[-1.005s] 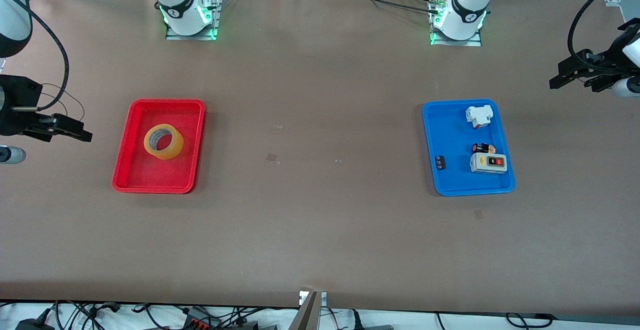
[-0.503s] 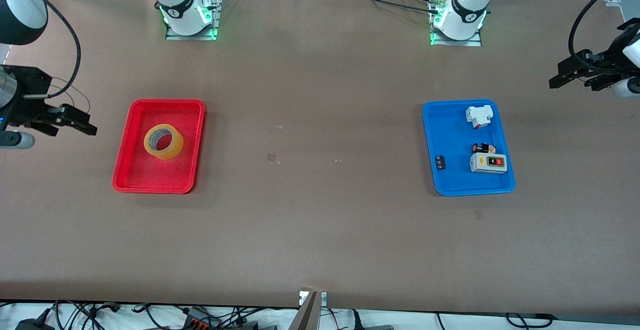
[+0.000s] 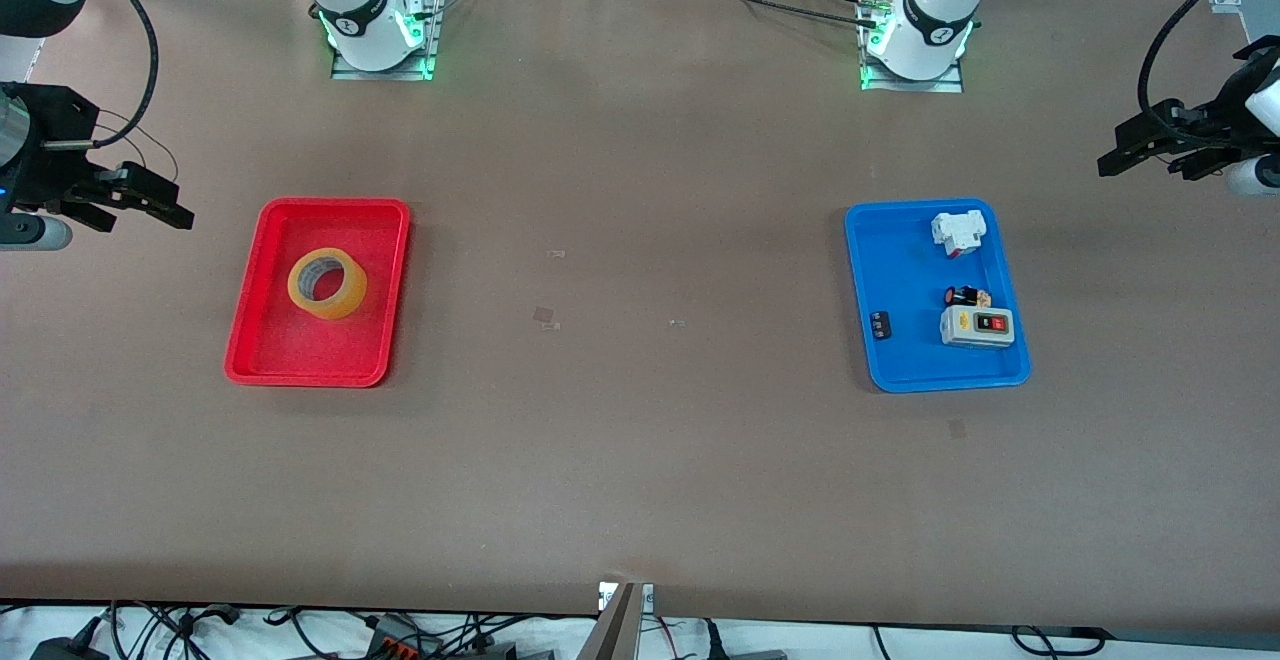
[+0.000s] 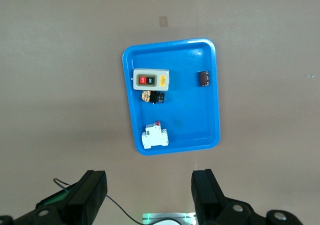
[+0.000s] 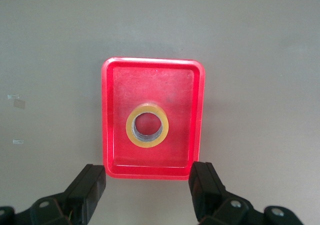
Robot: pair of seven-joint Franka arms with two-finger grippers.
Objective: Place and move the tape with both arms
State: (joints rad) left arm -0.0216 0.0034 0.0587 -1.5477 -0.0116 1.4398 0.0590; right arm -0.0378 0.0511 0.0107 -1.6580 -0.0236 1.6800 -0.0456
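Note:
The yellow tape roll (image 3: 327, 283) lies flat in the red tray (image 3: 262, 340), toward the right arm's end of the table. It also shows in the right wrist view (image 5: 147, 125) inside the red tray (image 5: 108, 135). My right gripper (image 3: 140, 203) is open and empty, high over bare table beside the red tray's outer edge; its jaws (image 5: 147, 195) stand wide apart. My left gripper (image 3: 1150, 150) is open and empty, high over bare table past the blue tray (image 3: 890, 370); in the left wrist view (image 4: 149, 197) its jaws stand wide apart.
The blue tray (image 4: 212, 110) holds a white breaker (image 3: 957, 231), a grey switch box (image 3: 977, 326), a small black-and-red part (image 3: 965, 295) and a small black part (image 3: 880, 324). Both arm bases stand along the table's farthest edge. Small tape scraps (image 3: 545, 316) lie mid-table.
My right gripper has moved away from the front camera along the table's end, staying open beside the red tray. The left arm, tape and trays have not moved.

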